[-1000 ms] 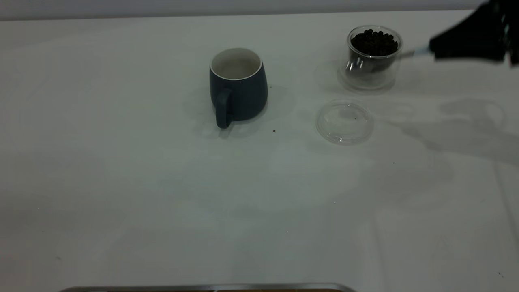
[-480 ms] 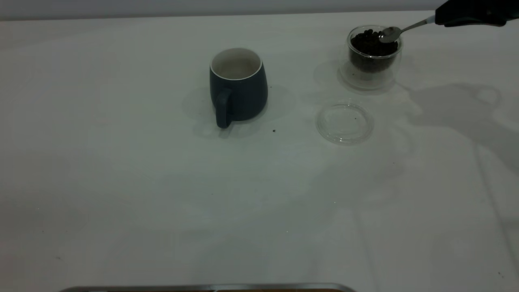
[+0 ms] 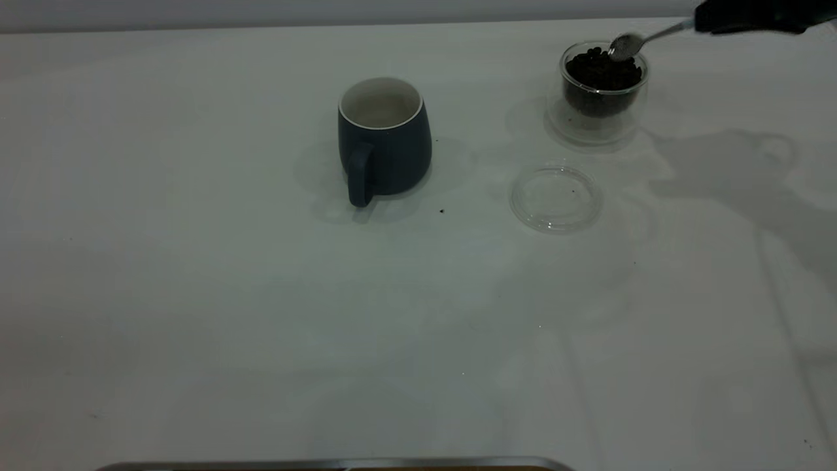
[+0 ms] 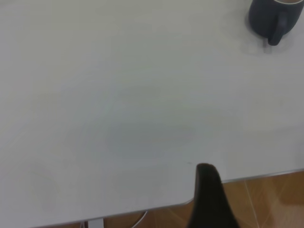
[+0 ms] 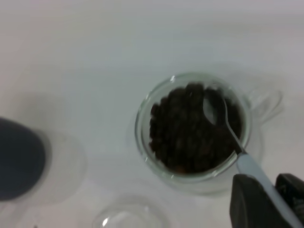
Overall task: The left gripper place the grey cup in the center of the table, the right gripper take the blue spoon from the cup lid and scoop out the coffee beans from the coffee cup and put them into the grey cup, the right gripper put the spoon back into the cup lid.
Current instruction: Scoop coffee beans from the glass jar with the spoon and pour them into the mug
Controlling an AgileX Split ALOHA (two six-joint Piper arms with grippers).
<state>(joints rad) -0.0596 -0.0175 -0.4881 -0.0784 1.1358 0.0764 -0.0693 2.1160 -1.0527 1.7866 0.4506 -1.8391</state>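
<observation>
The grey cup (image 3: 384,137) stands upright at mid-table, handle toward the camera, white inside with no beans showing. The coffee cup (image 3: 601,91) stands at the far right, full of coffee beans (image 3: 598,70). The cup lid (image 3: 556,198) lies flat in front of it with a small dark speck on it. My right gripper (image 3: 709,23) is shut on the blue spoon (image 3: 626,46) by its pale handle (image 5: 254,173). The spoon's bowl (image 5: 213,107) hangs just over the beans at the glass rim and looks empty. My left gripper (image 4: 211,199) sits at the table's near edge, far from the grey cup (image 4: 275,19).
The white table (image 3: 261,314) carries a few dark specks, one (image 3: 441,211) between the grey cup and the lid. A metal strip (image 3: 327,463) runs along the near edge. The right arm casts a shadow (image 3: 739,176) right of the lid.
My right gripper has moved across at about the same height beside the coffee cup. The spoon's bowl came up from behind the glass to above the beans and shifted slightly up and left.
</observation>
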